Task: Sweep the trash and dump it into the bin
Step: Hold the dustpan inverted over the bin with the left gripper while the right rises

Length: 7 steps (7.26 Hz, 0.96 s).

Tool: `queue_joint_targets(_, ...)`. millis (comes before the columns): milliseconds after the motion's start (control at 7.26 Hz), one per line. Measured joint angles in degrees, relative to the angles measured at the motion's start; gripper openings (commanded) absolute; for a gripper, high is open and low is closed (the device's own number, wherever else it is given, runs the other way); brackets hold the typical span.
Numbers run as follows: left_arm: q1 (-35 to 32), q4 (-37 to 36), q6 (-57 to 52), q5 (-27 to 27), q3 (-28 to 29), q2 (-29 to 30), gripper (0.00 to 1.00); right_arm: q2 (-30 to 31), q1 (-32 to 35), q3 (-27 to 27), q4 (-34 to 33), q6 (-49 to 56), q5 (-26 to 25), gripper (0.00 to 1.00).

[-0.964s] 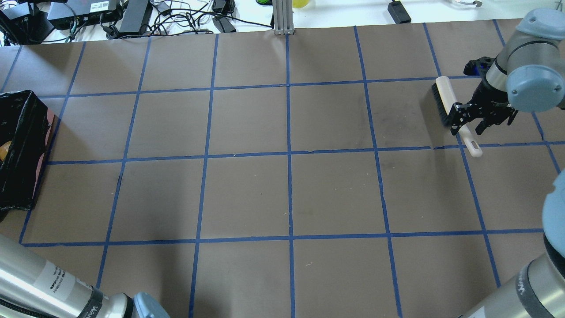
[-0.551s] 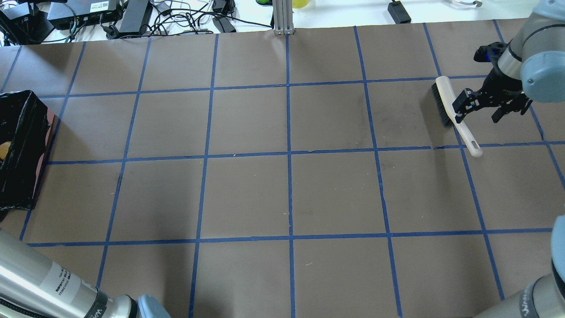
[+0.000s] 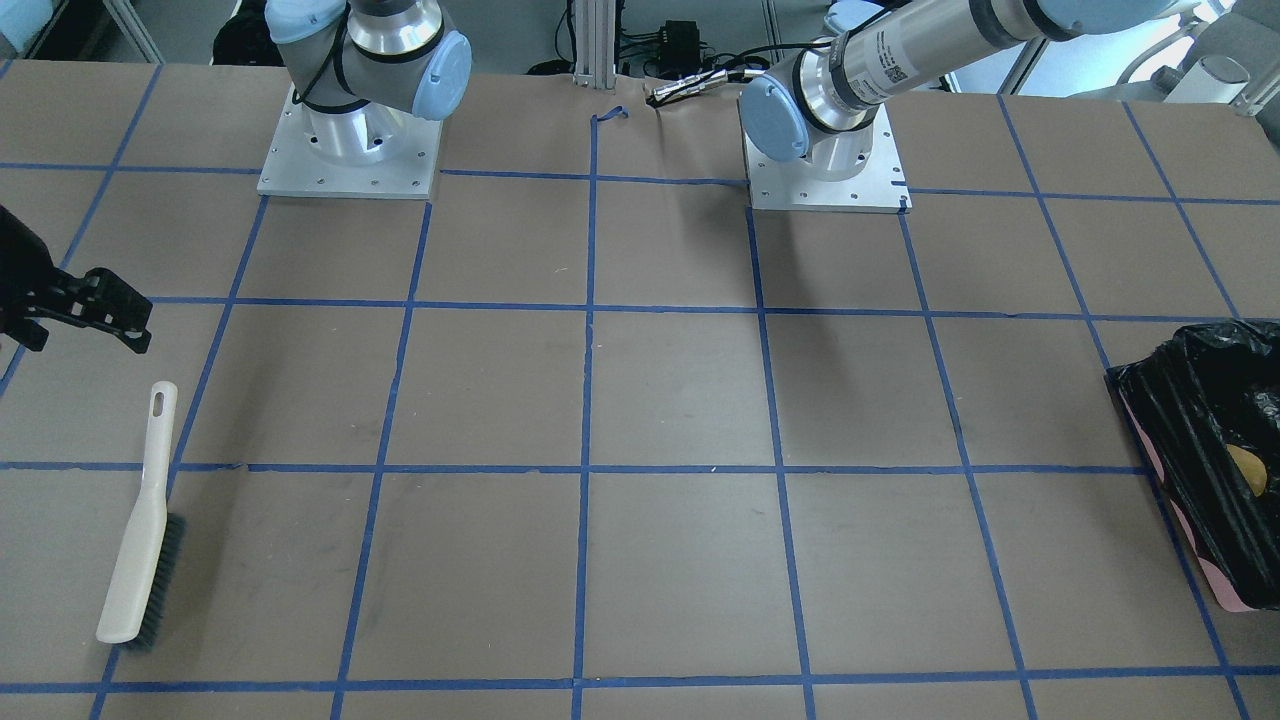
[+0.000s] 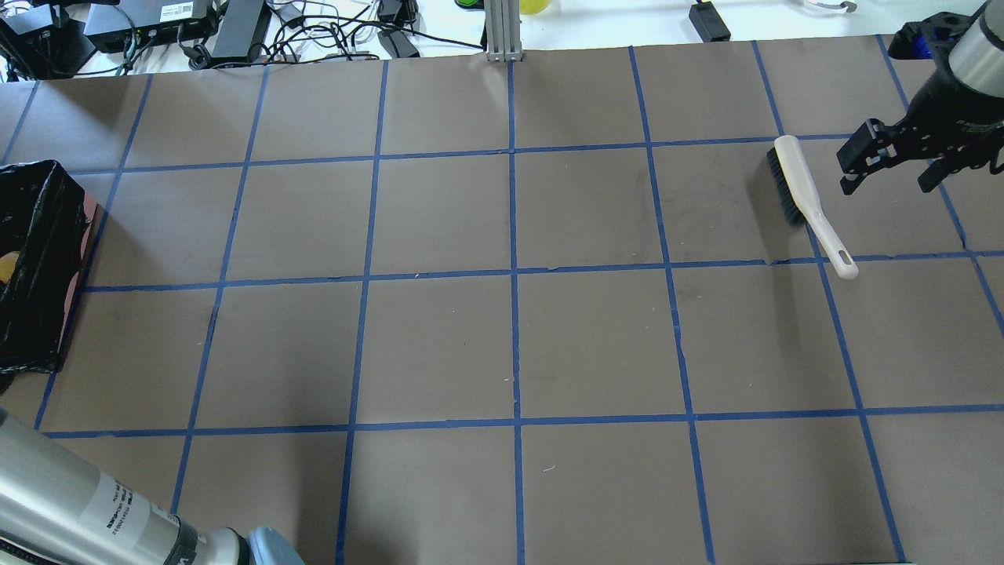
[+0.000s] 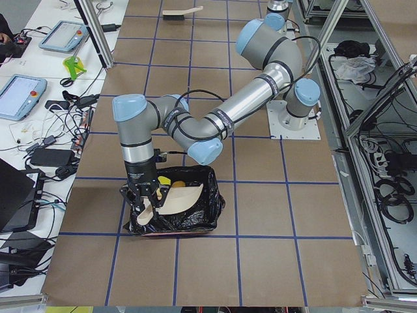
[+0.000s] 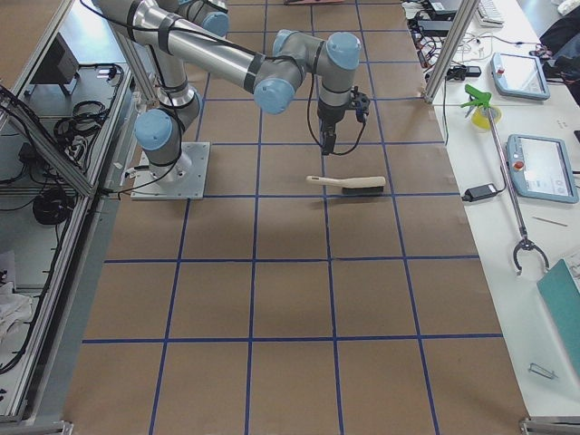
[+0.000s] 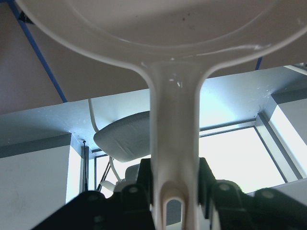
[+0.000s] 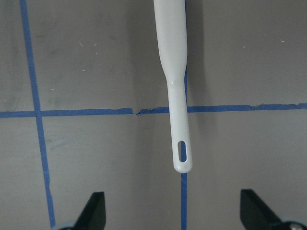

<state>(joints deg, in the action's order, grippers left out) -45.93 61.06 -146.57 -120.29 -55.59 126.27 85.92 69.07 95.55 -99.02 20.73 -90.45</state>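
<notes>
The bin (image 4: 35,259) is pink with a black bag and sits at the table's left end; it also shows in the front-facing view (image 3: 1190,400) and the left view (image 5: 199,215). A golden-brown piece (image 3: 1245,468) and a yellow piece (image 5: 164,178) of the trash lie inside it; the cream slice is hidden. My left gripper (image 7: 175,191) is shut on the handle of the beige dustpan (image 5: 177,199), which is tilted over the bin. My right gripper (image 4: 885,182) is open and empty, above and beside the brush (image 4: 792,180).
The cream-handled brush lies flat on the brown paper at the far right (image 3: 140,540), its handle end (image 8: 181,153) between my open right fingers in the wrist view. Cables and boxes (image 4: 196,31) lie beyond the table's far edge.
My right gripper has lifted off the brush handle and risen nearly straight up. The brush has stayed where it lies. The left arm has barely shifted.
</notes>
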Motion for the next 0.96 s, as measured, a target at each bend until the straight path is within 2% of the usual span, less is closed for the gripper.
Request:
queue_joint_targets(413, 0.29, -3.91, -1.16, -0.02, -5.97, -3.74, 0.00, 7.18, 6.84, -1.56, 4.42, -0.23, 0.33, 1.00)
queue_joint_targets(826, 0.66, -7.79, -2.54, 0.62, -8.93, -5.23, 0.00, 8.18, 9.64, -1.19, 5.46, -0.21, 0.24, 1.00)
queue_joint_targets(964, 0.82, -6.88, -3.51, 3.04, -8.97, -5.51, 0.00, 8.26, 9.87, -1.09, 6.35, -0.26, 0.08, 1.00)
